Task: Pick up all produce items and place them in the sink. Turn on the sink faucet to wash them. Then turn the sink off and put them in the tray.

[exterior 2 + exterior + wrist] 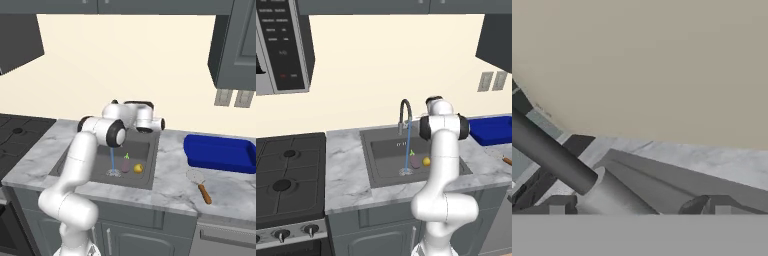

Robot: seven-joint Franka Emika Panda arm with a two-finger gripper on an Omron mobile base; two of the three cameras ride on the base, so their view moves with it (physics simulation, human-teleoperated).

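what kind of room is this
A simulated home kitchen, it seems: a sink with a running faucet set in a marble counter, a gas stove beside it, and a microwave above.

No text, label, brand, number or sign can be read anywhere in these pictures. The microwave [281, 45] at the upper left of the left base view carries a dark control panel with rows of small pale marks and one red dot low on it, but they are too small and blurred to make out as letters or digits. The two wall outlets [492, 81] at the right of the same view, seen again at the right edge of the right base view, have blank plates. The stove knobs [295, 233] at the lower left bear no legible markings.
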